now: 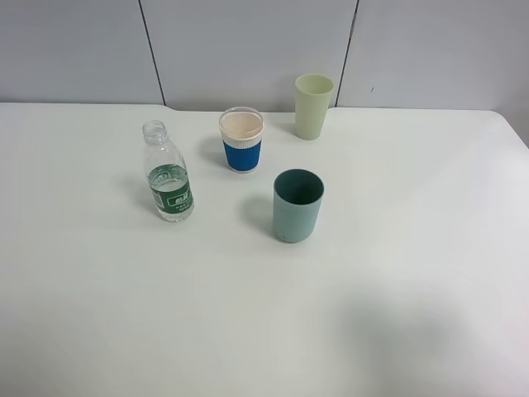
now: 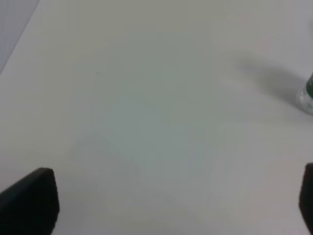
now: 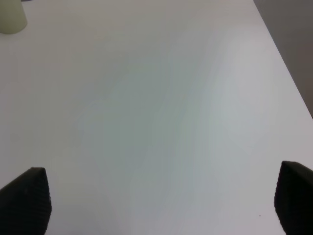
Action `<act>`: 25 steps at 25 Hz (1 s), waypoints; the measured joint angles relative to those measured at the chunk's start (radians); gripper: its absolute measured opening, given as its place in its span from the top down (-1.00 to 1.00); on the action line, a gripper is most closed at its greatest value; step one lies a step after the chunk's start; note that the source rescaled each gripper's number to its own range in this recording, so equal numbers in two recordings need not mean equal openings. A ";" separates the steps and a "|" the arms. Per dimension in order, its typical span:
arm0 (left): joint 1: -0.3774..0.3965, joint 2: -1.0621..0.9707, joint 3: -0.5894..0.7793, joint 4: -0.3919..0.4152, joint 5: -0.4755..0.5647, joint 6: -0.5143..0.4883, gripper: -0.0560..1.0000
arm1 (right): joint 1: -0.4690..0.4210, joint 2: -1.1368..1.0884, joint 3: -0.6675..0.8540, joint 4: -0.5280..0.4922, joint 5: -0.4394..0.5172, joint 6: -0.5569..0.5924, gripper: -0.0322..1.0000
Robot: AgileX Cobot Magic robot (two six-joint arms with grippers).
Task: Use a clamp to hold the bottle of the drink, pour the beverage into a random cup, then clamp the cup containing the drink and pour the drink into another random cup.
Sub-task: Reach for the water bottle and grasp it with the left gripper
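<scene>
Left gripper (image 2: 171,200): jaws stood wide apart with nothing between them; it hung over bare white table (image 1: 397,281); not visible in the high view.
Right gripper (image 3: 159,196): jaws likewise spread and empty, over bare table near the table's edge; the foot of the pale yellow-green plastic cup (image 3: 11,17) showed far off in its wrist view.
Bottle: the small clear plastic bottle with a dark green label (image 1: 169,182) stood upright and capless on the left of the table; only its base edge (image 2: 308,95) entered the left wrist view, so the left gripper was near it but apart.
Beverage: clear water (image 1: 175,216) showed low in the bottle; the exact level was hard to read.
Handling, judged: light, thin-walled and slippery; a hard squeeze could buckle it and push water out of the open neck; the labelled mid-body looked the best hold.
Cups: plain matte teal tumbler (image 1: 297,207) stood right of the bottle, well apart; short white paper cup with ribbed blue sleeve (image 1: 241,141) stood behind and between them; the yellow-green cup (image 1: 313,106) stood farthest back.
Progress, judged: bottle not yet grasped; no pouring begun.
</scene>
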 joint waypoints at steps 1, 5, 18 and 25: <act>0.000 0.000 0.000 0.000 0.000 0.000 -1.00 | 0.000 0.000 0.000 0.000 0.000 0.000 -0.42; 0.000 0.000 0.000 0.000 0.000 0.000 -1.00 | 0.000 0.000 0.000 0.000 0.000 0.000 -0.42; 0.000 0.004 -0.004 0.000 -0.005 0.001 -1.00 | 0.000 0.000 0.000 0.000 0.000 0.000 -0.42; -0.004 0.168 -0.091 -0.019 -0.064 0.009 -1.00 | 0.000 0.000 0.000 0.000 0.000 0.000 -0.42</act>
